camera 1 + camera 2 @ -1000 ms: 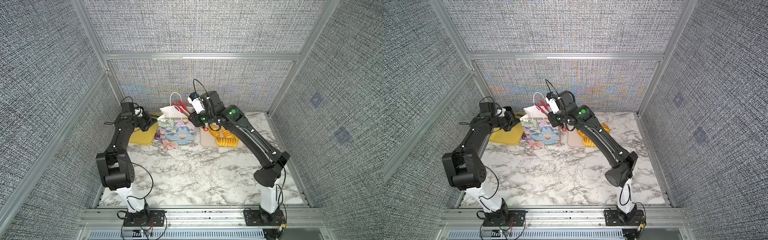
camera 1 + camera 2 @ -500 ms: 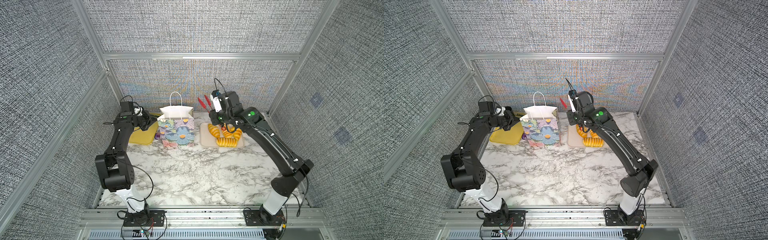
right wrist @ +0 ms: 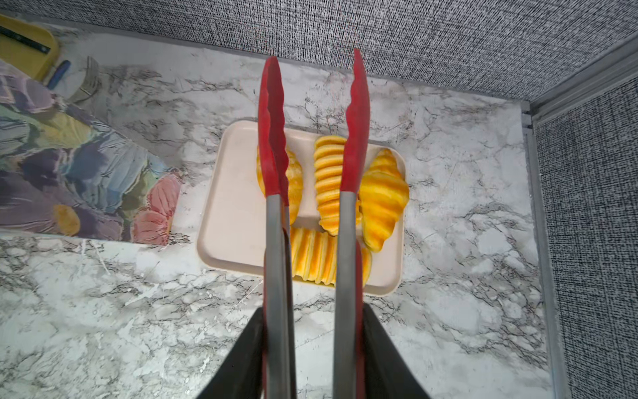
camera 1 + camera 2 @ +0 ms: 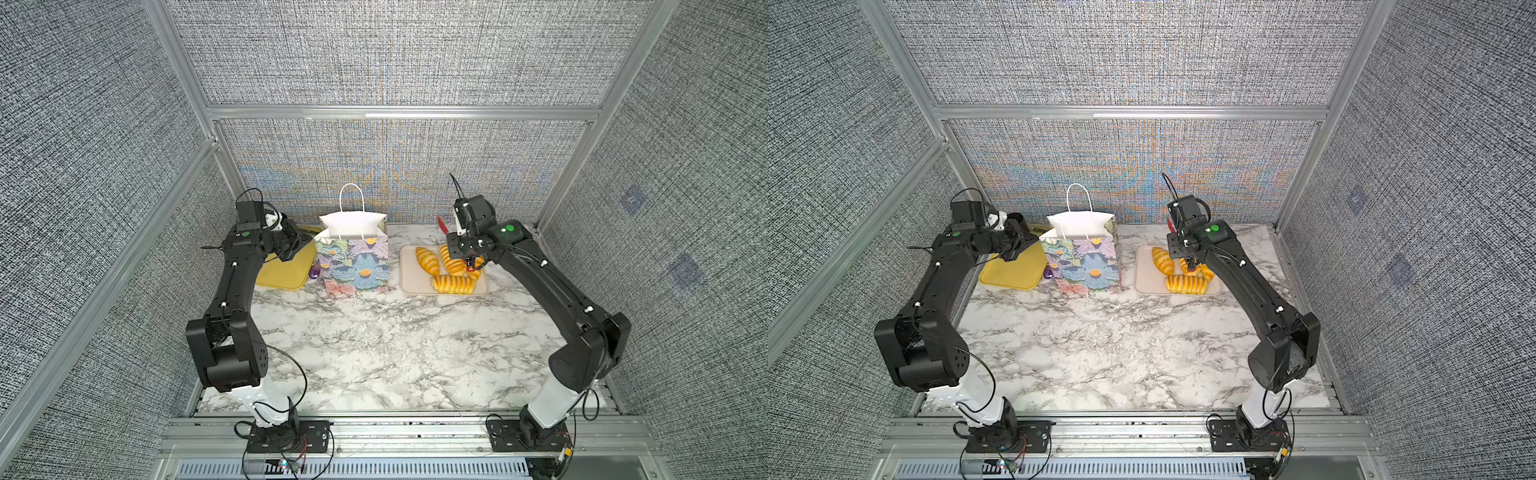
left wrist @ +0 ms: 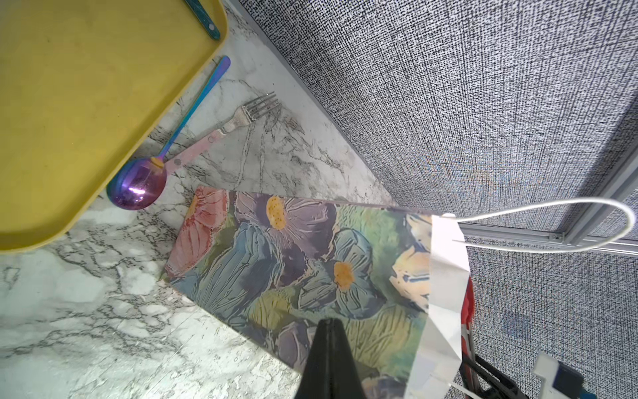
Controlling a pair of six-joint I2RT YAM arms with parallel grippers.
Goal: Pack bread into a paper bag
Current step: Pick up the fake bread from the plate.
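**Top views: tongs over the tray, lining up the next pick**

Left claw [image 4: 297,244]: fully closed, with its tip just short of the side wall of the paper bag [image 4: 353,266]. The bag stands upright just beyond that tip, mouth open. Best used as a brace so the bag doesn't slide when a piece goes in.

Right claw [image 3: 312,311]: clamped on the metal arms of the tongs [image 3: 276,248]. The blades are part-open with nothing between them.

Bread [image 3: 329,186]: four pieces show on the beige tray [image 3: 224,224], below and ahead of this claw. One long roll lies between the blades, with a croissant close on either side.

How to do the pick:
- Drop straight down and straddle that roll mid-length, across its narrow width.
- Keep the blades out of the neighbouring croissants, since clearance looks tight.
- Squeeze gently, because the glossy crust will likely slip.
- Lift clear of the tray before swinging over, then enter the bag from above and miss the cord handle.
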